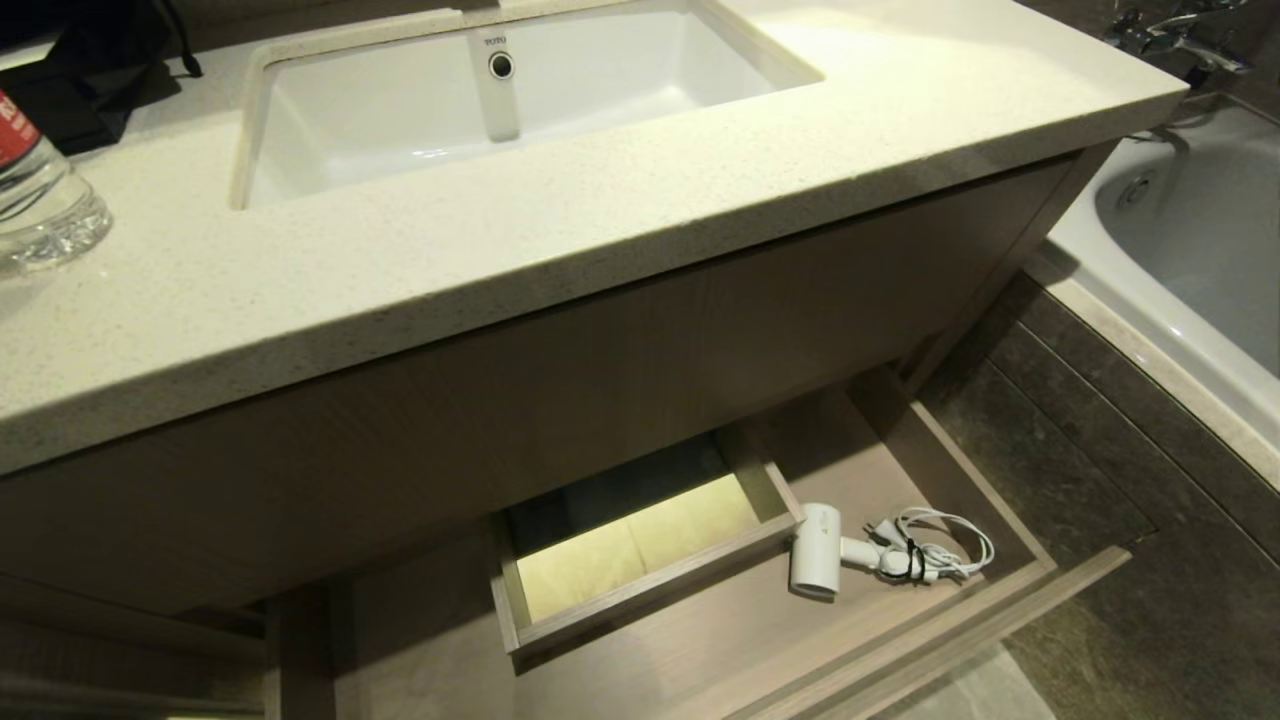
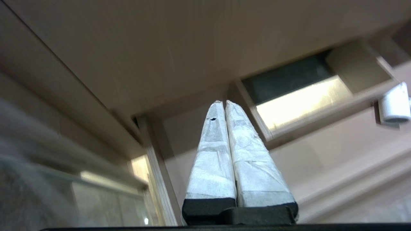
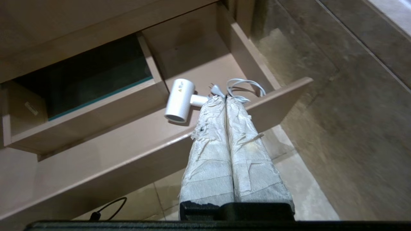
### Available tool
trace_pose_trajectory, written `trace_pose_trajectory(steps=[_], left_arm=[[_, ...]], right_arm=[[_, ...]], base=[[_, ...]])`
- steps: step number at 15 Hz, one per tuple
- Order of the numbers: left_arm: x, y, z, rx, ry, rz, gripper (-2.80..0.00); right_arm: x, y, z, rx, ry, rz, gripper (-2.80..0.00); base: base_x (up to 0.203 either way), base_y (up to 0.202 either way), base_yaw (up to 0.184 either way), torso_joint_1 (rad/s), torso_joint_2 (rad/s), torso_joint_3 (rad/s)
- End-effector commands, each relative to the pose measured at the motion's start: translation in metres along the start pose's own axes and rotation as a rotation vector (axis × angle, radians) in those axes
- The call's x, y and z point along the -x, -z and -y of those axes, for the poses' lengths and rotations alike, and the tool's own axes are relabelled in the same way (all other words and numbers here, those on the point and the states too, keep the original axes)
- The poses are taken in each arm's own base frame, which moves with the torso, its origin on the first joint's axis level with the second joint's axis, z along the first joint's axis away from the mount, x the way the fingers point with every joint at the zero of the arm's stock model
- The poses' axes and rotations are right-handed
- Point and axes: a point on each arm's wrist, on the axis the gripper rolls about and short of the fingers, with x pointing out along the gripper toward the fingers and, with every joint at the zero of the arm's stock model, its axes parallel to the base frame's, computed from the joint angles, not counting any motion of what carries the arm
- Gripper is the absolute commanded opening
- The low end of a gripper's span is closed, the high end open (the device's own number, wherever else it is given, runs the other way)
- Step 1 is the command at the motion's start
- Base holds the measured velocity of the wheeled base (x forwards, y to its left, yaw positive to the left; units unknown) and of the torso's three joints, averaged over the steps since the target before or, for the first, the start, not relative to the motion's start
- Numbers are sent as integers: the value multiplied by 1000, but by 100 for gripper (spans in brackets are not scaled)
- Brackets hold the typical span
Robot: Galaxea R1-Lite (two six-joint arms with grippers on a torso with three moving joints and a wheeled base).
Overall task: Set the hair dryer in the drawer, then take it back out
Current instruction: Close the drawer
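Hair dryer (image 1: 815,550) in drawer (image 1: 1040,590); our claws (image 3: 225,98) pressed together; loose cord (image 1: 940,550) may snag on lifting.

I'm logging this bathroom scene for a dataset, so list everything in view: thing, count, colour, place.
hair dryer: 1, white, in the drawer beside the boxed cutout, cord bundled
drawer: 1, light wood, pulled open under the counter
counter: 1, speckled cream, above the drawer
sink: 1, white, set into the counter
bottle: 1, clear, counter's left edge
bathtub: 1, white, far right
left tool: 1, white-wrapped, shut, empty
right tool: 1, white-wrapped, shut, empty
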Motion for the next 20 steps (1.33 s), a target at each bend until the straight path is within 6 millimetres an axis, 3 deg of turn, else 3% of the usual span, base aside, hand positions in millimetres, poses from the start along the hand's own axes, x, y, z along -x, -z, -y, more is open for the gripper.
trace_pose_trajectory(steps=[1, 6, 20], left_arm=[[0, 0, 0, -2, 0, 1, -280], [0, 0, 0, 3, 1, 3, -280], [0, 0, 0, 4, 1, 3, -280]], right_arm=[[0, 0, 0, 0, 0, -3, -280], [0, 0, 0, 0, 0, -3, -280], [0, 0, 0, 2, 0, -3, -280]], base=[[-151, -103, -7, 7, 3, 2], [-168, -167, -3, 3, -2, 2], [0, 0, 0, 0, 0, 0]])
